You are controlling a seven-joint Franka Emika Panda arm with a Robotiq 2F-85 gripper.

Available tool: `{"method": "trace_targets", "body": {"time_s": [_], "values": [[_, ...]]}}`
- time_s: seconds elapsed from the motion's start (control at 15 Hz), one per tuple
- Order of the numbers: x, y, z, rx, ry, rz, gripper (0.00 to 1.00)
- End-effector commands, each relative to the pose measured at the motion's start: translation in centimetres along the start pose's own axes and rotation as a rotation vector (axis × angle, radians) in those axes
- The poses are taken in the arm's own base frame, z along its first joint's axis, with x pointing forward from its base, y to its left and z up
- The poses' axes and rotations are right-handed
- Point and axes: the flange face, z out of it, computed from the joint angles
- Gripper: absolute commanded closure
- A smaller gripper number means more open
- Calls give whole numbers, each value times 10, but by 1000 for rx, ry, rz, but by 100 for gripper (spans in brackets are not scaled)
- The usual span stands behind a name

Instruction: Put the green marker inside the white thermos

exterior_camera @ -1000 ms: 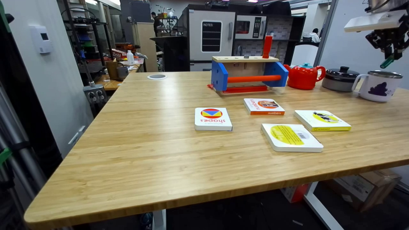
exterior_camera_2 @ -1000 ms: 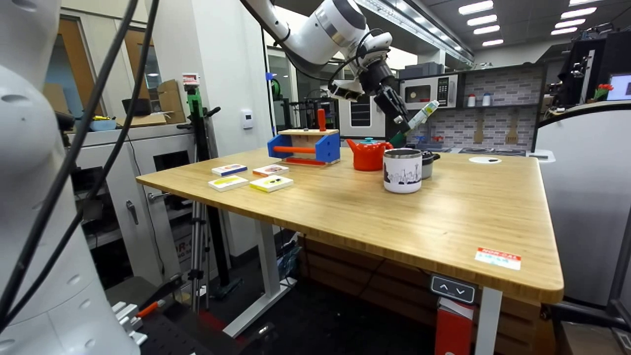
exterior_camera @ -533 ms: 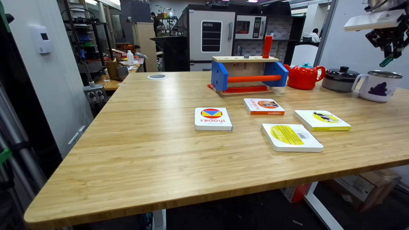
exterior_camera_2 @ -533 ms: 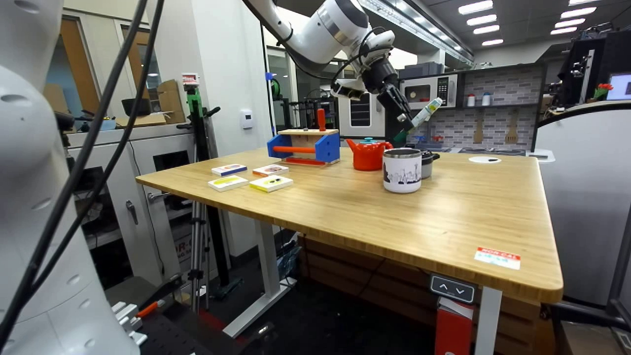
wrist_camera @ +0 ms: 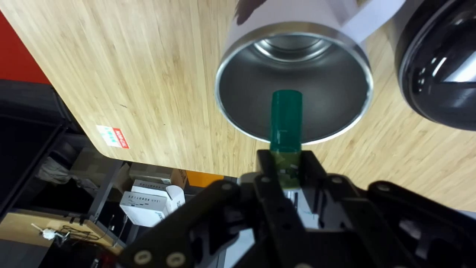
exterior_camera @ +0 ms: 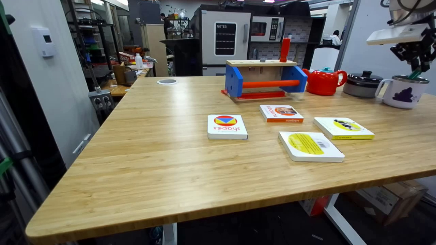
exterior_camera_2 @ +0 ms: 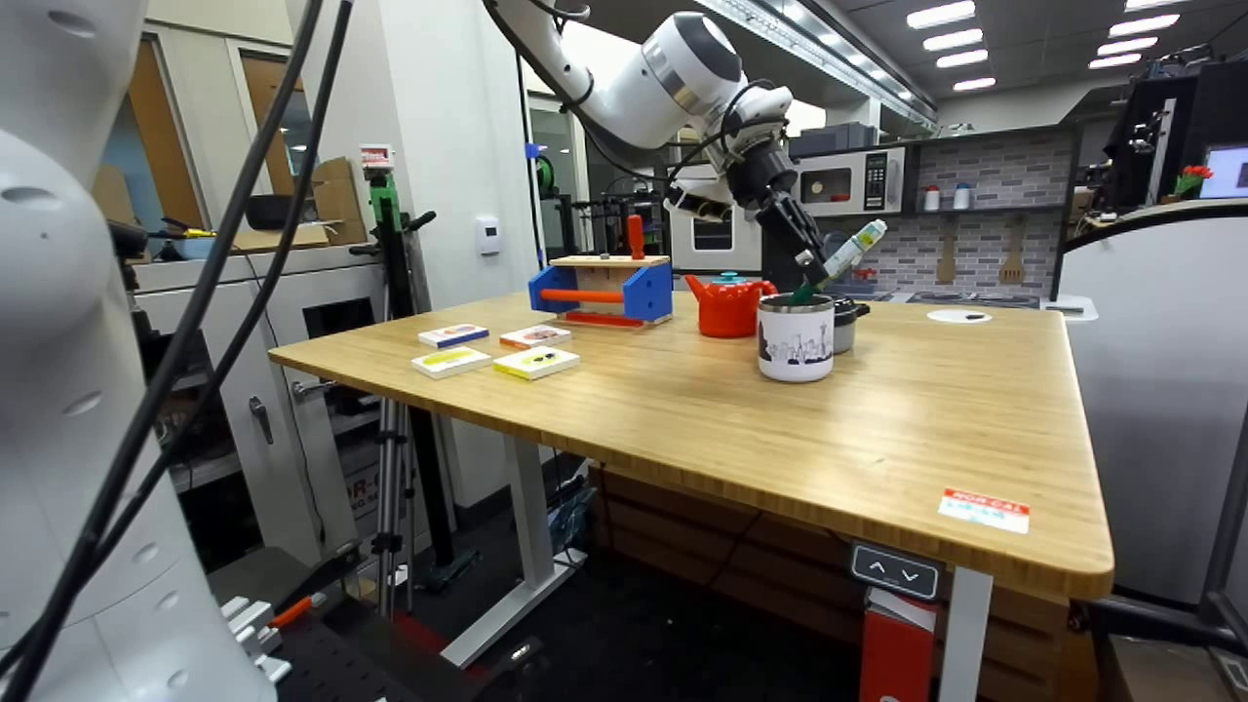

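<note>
The white thermos (exterior_camera: 403,95) is a mug with a silver metal rim and a side handle. It stands upright on the table and also shows in an exterior view (exterior_camera_2: 797,351) and in the wrist view (wrist_camera: 297,13). My gripper (wrist_camera: 284,163) is shut on the green marker (wrist_camera: 286,119). In both exterior views the gripper (exterior_camera_2: 817,271) is just above the thermos rim. The marker (exterior_camera_2: 858,246) is tilted, with its green end down at the thermos opening and its pale labelled end up and outward. In an exterior view the green tip (exterior_camera: 414,74) is partly hidden by the rim.
A grey pot with a black lid (exterior_camera: 363,85) stands close beside the thermos handle. A red teapot (exterior_camera: 323,83) and a blue and red wooden toy bench (exterior_camera: 265,83) stand further along. Several small picture books (exterior_camera: 227,126) lie flat on the table.
My gripper has lowered with the marker in it, bringing the green end from above the thermos down to its opening. The thermos and the other objects have not moved.
</note>
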Motion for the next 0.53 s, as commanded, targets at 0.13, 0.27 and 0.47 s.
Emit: {"method": "trace_targets", "body": {"time_s": [0.13, 0.27, 0.47], "values": [[-1, -4, 11, -11, -13, 2, 94], [-3, -5, 12, -15, -18, 1, 94], [-5, -5, 12, -15, -23, -2, 94]]}}
